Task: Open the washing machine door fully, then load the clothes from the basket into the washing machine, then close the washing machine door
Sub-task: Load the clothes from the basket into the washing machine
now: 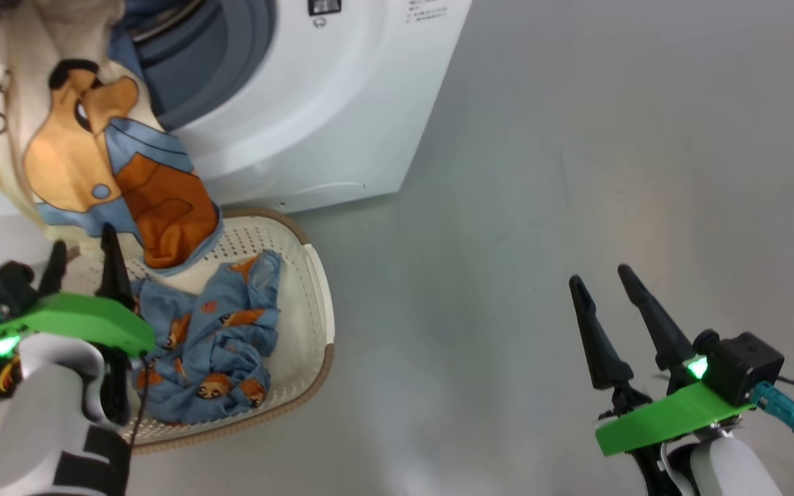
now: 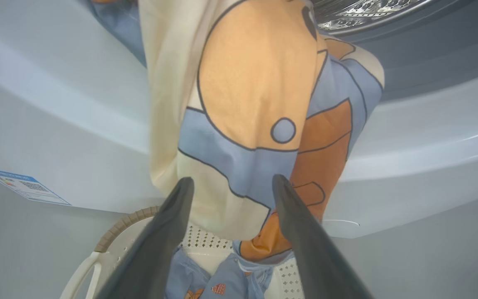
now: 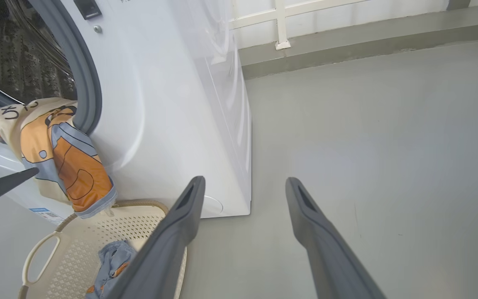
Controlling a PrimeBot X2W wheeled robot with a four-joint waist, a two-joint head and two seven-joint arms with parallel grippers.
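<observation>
Well, the cream cartoon-print cloth [image 1: 87, 151] hangs from the open mouth of the washing machine [image 1: 342, 124] at the upper left, draped over the lower lip, its hem just above the basket [image 1: 318, 275]. The left gripper [image 1: 83, 238] sits close before it, jaws spread and gripping nothing. The blue clothes [image 1: 211, 337] lie crumpled in the basket (its rim just beside the machine's bottom edge). At lower right the right gripper [image 1: 600, 274] is spread too, with bare grey floor [image 1: 576, 138] open all around.

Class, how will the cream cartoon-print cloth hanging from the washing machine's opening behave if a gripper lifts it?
Probably floppy: the cream cloth drapes over the lip of the washing machine and sags toward the basket. Likely light, since it hangs in soft folds. Only draped, it might slide off if tugged.
</observation>
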